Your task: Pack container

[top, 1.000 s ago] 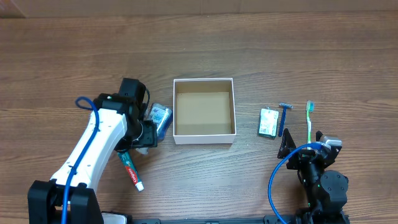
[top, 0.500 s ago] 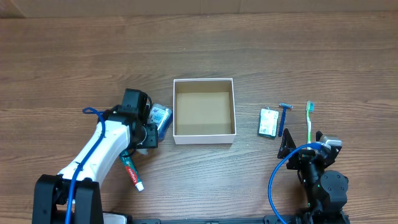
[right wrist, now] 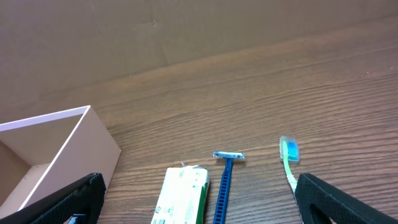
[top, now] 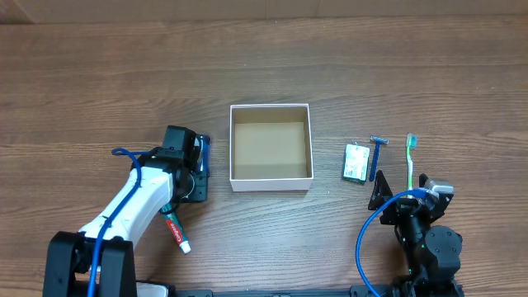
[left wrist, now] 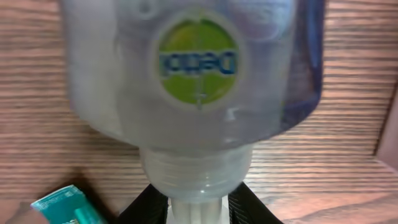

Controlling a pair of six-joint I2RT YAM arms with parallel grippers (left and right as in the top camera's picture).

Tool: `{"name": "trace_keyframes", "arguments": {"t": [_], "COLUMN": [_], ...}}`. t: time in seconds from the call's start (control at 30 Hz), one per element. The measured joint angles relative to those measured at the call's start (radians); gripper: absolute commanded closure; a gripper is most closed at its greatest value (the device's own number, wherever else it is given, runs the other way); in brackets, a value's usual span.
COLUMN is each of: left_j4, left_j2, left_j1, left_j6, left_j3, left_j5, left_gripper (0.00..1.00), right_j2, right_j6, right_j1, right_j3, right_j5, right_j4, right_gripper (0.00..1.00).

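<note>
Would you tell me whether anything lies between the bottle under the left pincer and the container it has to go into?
Nothing visible does. The bottle sits at the left pincer, just left of the container, with only bare table between. The toothpaste lies nearer the robot, off that path.

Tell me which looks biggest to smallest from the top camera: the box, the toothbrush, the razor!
1. container, by far the biggest
2. toothbrush
3. razor, clearly shorter than the toothbrush
</note>
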State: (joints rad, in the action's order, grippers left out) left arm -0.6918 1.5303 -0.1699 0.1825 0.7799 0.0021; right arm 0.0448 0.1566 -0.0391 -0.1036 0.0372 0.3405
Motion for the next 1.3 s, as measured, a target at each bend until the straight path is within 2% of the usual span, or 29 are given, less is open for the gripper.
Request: {"name": "trace_keyframes", "arguments": {"t": [0.1, 0.33, 0.43, 0.53, 0.6, 0.67, 0.83, 0.97, 1.13, 1.3], "left_j4": [-0.037, -0.087, -0.086, -0.073, -0.052, -0.040, -0.008, 0.002, 0.021, 0.046], "left_j2": [0.000, 0.000, 0.000, 0.001, 0.001, 0.001, 0.001, 0.001, 0.001, 0.001], "left_j1": [0.000, 0.000, 0.000, 0.000, 0.000, 0.000, 0.000, 0.000, 0.000, 0.000], "left_j6": [0.001, 0.001, 0.002, 0.009, 0.013, 0.027, 0.077, 0.097, 0.102, 0.106], "left_j3": [-0.001, -0.003, -0.004, -0.005, -0.006, -0.006, -0.006, -0.007, -0.007, -0.007], "left_j5": [-0.003, -0.004, -0.003, -0.003, -0.003, -0.003, -0.004, -0.006, -0.007, -0.034], "left_gripper": [0.49, 0.50, 0.54, 0.63, 0.64, 0.63, 0.43, 0.41, 0.45, 0.64], "right_j2": [0.000, 0.000, 0.000, 0.000, 0.000, 0.000, 0.000, 0.000, 0.000, 0.000], "right_j6": [0.000, 0.000, 0.000, 0.000, 0.000, 0.000, 0.000, 0.000, 0.000, 0.000], "right_j1": [0.000, 0.000, 0.000, 0.000, 0.000, 0.000, 0.000, 0.000, 0.000, 0.000], "right_j3": [0.000, 0.000, 0.000, 0.000, 0.000, 0.000, 0.000, 0.000, 0.000, 0.000], "right_j5": [0.000, 0.000, 0.000, 0.000, 0.000, 0.000, 0.000, 0.000, 0.000, 0.000], "right_j4": [0.000, 0.000, 0.000, -0.001, 0.000, -0.001, 0.000, 0.000, 0.000, 0.000], "right_gripper": [0.00, 0.00, 0.00, 0.00, 0.00, 0.00, 0.00, 0.00, 0.00, 0.00]}}
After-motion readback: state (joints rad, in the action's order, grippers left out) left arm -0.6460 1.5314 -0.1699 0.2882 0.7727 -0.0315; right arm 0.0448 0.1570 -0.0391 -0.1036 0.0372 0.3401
